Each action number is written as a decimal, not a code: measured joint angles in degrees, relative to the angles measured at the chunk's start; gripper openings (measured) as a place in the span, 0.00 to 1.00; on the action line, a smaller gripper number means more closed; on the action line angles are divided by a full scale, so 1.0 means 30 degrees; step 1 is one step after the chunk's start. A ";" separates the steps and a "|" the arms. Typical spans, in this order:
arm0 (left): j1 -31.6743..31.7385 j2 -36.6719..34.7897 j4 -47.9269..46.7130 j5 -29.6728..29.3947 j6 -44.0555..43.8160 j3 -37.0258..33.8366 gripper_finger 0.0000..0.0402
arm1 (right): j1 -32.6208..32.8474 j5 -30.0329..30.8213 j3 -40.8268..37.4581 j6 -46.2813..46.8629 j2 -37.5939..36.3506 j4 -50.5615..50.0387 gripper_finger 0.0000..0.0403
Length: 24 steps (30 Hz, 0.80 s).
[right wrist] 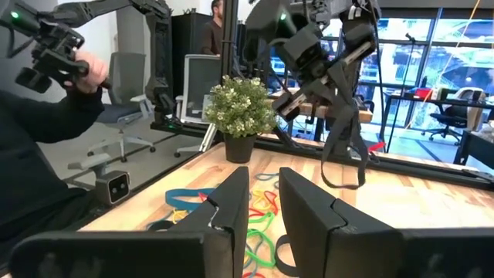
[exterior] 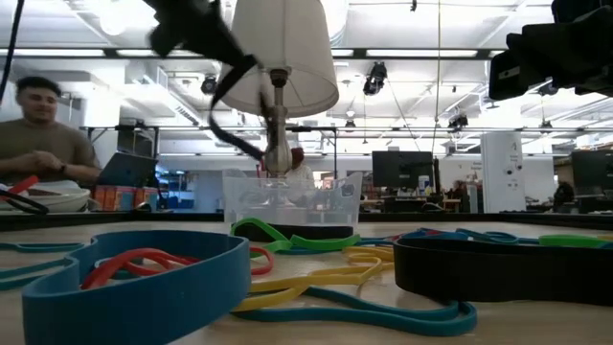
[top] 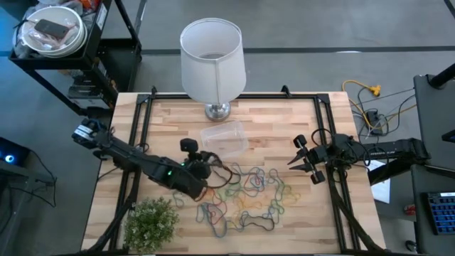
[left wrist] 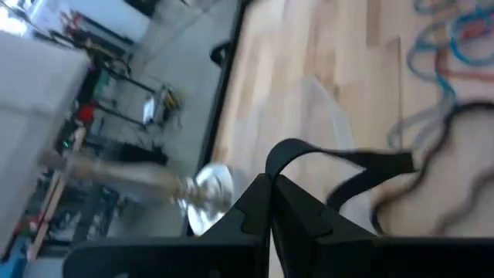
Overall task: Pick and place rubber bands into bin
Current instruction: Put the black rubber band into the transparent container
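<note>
Now, on the left, my left gripper [left wrist: 272, 185] is pinched tight on a black rubber band [left wrist: 332, 166], hanging it above the table just short of the bin [top: 225, 137]. I'd carry it fully over the tub's rim before letting go, so the dangling loop drops inside. Loose rubber bands [top: 249, 199] lie mid-table. Rightward, my right gripper [top: 304, 162] waits, fingers slightly apart, holding nothing.

Wooden table [top: 284, 121], rubber bands [top: 249, 195], bin [top: 225, 136], lamp [top: 212, 60], potted plant [top: 151, 224]
</note>
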 joint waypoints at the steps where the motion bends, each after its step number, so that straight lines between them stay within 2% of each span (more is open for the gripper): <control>1: 0.0252 0.0000 0.0939 -0.0005 0.0878 -0.0054 0.00 | -0.0001 -0.0001 0.0001 0.0000 0.0000 0.0000 0.17; 5: 0.1430 0.0000 0.3442 0.0019 0.3529 -0.0196 0.00 | -0.0001 0.0000 0.0001 0.0007 0.0001 -0.0007 0.17; 9: 0.2839 -0.0007 0.3967 0.0132 0.4078 -0.0200 0.00 | 0.0003 -0.0004 0.0001 -0.0017 -0.0003 -0.0036 0.17; 18: 0.6496 -0.0007 0.4830 0.4244 0.4051 -0.0834 0.00 | 0.0006 0.0004 -0.0004 -0.0022 0.0005 -0.0093 0.17; 24: 0.7860 -0.0007 0.5387 0.6704 0.4022 -0.1227 0.00 | 0.0006 -0.0003 0.0001 -0.0102 -0.0002 -0.0146 0.17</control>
